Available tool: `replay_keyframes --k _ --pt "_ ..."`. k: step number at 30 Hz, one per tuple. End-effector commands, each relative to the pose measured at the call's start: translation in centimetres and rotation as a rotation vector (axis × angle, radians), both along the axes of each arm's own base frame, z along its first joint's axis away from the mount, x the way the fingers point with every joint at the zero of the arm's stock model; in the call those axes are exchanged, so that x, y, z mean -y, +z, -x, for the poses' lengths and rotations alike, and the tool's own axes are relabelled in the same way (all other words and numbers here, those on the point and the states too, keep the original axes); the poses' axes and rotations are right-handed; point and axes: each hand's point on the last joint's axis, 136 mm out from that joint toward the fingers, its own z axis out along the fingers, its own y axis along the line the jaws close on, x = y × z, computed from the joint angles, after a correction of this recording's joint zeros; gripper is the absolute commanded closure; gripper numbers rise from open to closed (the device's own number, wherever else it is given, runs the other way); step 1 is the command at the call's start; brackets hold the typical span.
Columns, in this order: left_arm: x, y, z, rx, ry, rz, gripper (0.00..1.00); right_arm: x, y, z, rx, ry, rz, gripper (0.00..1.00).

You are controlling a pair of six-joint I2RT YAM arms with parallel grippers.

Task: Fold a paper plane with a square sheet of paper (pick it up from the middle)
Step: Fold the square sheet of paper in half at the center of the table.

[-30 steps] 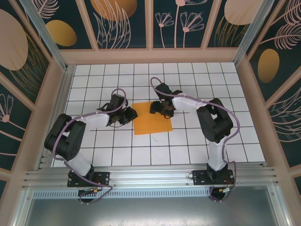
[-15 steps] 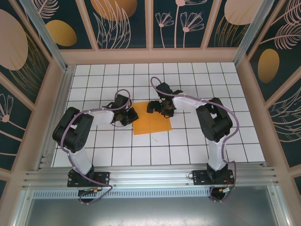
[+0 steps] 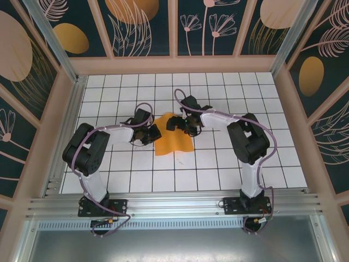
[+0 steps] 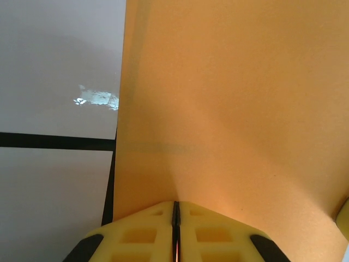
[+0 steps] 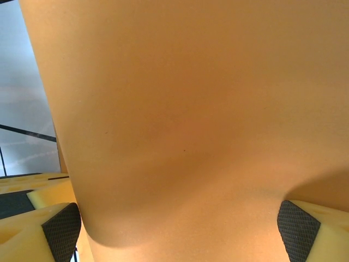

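The square sheet of paper (image 3: 174, 143) is plain orange and lies mid-table, its far left part humped up off the tiles. My left gripper (image 3: 154, 133) is at its left edge. In the left wrist view the yellow fingers (image 4: 142, 232) are pressed together on the sheet's edge (image 4: 229, 109), with a thin orange line in the seam. My right gripper (image 3: 179, 123) stands wide open over the sheet's far edge. In the right wrist view the sheet (image 5: 185, 109) bulges between the two spread pads (image 5: 61, 232). The paper plane is out of view.
The white grid-tiled table (image 3: 229, 164) is walled by wooden frames (image 3: 174, 64) with dark patterned panels. A metal rail (image 3: 174, 206) runs along the near edge by the arm bases. Free tiles lie all round the sheet.
The left gripper has moved onto the sheet's left edge and closed on it. The right gripper has opened wider and shifted slightly left. The sheet's far left part has buckled upward.
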Motion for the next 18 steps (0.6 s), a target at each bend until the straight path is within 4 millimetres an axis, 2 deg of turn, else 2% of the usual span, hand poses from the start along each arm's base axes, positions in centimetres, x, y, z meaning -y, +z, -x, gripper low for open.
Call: replay_keyframes --k 1,9,18 --pt "0.0 -1.7 0.8 -0.042 -0.025 -0.021 0.89 -0.6 0.3 0.8 0.007 0.050 -0.015 0.04" --pt "0.9 -1.5 0.1 -0.031 -0.032 0.019 0.90 -1.8 0.6 1.8 0.031 0.119 -0.025 0.05" --pt "1.9 -0.6 -0.1 -0.015 -0.041 0.084 0.91 -2.2 1.4 1.7 0.050 0.110 -0.054 0.28"
